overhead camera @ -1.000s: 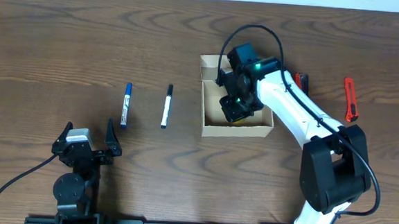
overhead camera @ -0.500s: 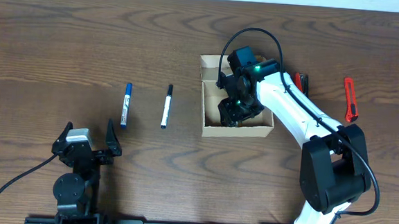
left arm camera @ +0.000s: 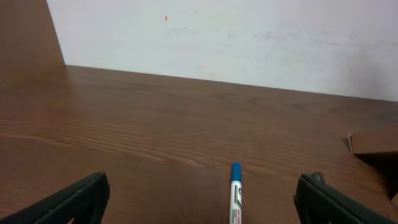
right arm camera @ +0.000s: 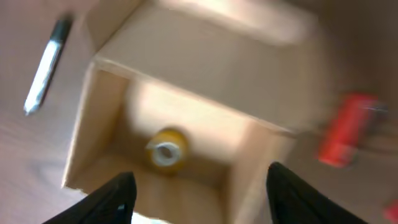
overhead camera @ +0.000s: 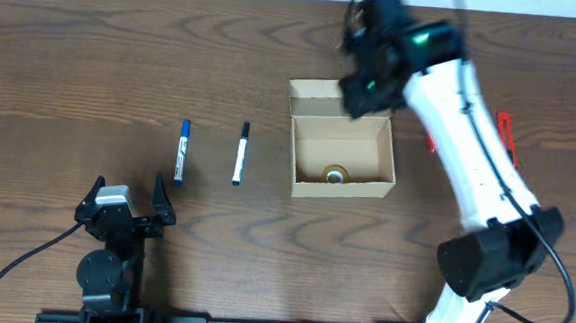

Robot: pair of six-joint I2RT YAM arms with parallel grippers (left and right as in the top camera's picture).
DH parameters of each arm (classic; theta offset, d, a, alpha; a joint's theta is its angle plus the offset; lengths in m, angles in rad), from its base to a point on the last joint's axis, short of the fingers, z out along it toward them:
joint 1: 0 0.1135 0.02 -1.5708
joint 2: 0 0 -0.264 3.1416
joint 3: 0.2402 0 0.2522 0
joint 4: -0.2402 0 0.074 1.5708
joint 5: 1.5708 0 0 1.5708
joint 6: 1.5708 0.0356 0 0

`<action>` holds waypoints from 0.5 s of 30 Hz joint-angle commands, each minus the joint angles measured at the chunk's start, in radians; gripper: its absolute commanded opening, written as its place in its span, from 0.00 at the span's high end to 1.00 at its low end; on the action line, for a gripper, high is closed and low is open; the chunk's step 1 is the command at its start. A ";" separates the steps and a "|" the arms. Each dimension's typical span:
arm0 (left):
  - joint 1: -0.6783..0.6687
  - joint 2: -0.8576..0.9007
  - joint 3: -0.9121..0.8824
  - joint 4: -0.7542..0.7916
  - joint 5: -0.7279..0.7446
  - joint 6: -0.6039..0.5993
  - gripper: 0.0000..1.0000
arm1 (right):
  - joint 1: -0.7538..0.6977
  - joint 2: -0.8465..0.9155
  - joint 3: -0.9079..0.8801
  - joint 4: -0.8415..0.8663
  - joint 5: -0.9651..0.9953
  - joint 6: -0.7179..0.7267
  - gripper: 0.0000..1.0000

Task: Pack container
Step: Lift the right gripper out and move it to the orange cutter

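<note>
Quick status on the pack job: we count one item in so far. The container sits open on the table with its flap lid standing up at the far side. On the floor near its front wall lies a small yellow roll. We think it's tape, but the right wrist view is smeared with blur, so take that loosely. The right gripper hangs above the container's back edge with its fingers spread and nothing between them. The left gripper is well off to the container's left and nearer the robot's base, gaping wide and empty too. What's left, as we read it: the black marker lies left of the container, the blue marker lies further left again, and neither is packed. After that there's presumably the lid to close. On the container's right there are two red things. The one further right is a box cutter, but in the overhead view the right arm covers most of the one nearer the container, so we can't tell what that one is. The left wrist view catches only a corner of the container at its right edge.
</note>
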 commanded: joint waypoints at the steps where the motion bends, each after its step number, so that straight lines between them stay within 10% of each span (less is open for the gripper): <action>1: -0.003 -0.006 -0.018 -0.042 -0.019 0.000 0.05 | -0.093 -0.005 0.139 -0.069 0.226 0.058 0.38; 15: -0.003 -0.006 -0.018 -0.042 -0.019 0.000 0.05 | -0.606 0.010 0.166 0.001 0.051 -0.011 0.20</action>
